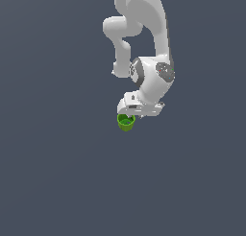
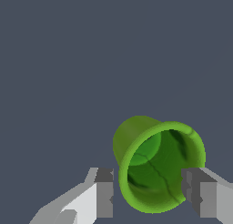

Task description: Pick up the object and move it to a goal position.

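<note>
**Green cup sits between the gripper's fingers**

From my remote station, I see the white, jointed robot arm [image 1: 144, 38] folded downward, its white gripper [image 1: 129, 114] pointing at the plain dark grey floor [image 1: 57, 182]. The small bright green cup-like cylinder [image 2: 159, 166], hollow with a darker green inside, sits between the two grey-padded fingers [image 2: 103, 191]; whether they clench it I cannot tell. The wrist view shows the cup's interior and both fingers flanking the rim; the exterior view shows the cup [image 1: 126, 122] directly under the gripper.
</note>
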{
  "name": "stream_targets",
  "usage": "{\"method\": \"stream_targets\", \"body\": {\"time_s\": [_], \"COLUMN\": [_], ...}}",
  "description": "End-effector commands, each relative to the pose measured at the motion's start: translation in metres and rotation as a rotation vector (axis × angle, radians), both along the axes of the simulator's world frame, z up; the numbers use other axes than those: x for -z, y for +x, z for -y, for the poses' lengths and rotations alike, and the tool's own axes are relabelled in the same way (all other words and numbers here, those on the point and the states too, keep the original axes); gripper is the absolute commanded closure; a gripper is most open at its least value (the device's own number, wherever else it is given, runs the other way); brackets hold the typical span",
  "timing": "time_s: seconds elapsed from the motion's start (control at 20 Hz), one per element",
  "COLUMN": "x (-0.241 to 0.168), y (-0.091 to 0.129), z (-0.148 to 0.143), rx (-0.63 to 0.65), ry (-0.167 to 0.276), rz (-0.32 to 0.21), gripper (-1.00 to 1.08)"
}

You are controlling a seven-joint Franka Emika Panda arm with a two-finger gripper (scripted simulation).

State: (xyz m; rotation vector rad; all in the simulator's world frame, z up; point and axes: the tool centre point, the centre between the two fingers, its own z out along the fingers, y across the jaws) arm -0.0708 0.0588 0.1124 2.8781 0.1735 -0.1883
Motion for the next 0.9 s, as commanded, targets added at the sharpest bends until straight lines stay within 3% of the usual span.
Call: {"method": "stream_targets", "body": {"time_s": [0.0,0.3,0.85], "x": [0.005,0.011,0.034], "y": [-0.006,-0.013,-0.017], "z": [-0.005,-0.01,-0.002], "rx": [-0.014,-0.03,-0.03], "ry": [-0.027,-0.054,-0.053], "rz": [-0.005,-0.01,-0.01], "gripper": [-0.2,-0.2,-0.2]}}
